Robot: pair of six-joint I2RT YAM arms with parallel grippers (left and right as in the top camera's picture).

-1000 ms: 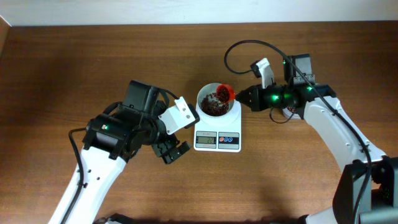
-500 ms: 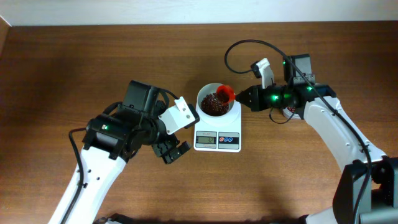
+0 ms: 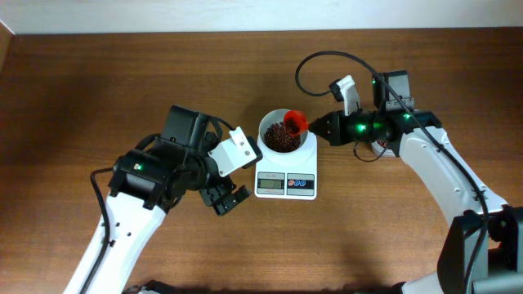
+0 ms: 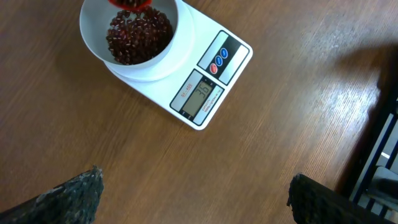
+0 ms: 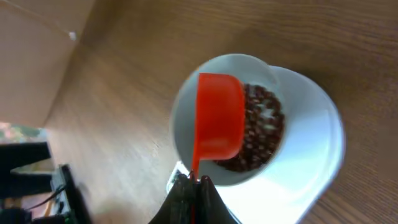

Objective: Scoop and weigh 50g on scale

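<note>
The scale (image 3: 285,185) stands on the bench (image 3: 122,73) with the white bowl (image 3: 263,129) of beans (image 3: 282,139) on it, and the right hand (image 3: 320,127), just right of the scale and closed on the red scoop (image 3: 297,122), holds it over the bowl, handle pointing right, so it is nearer than the open left hand (image 3: 227,198)
</note>
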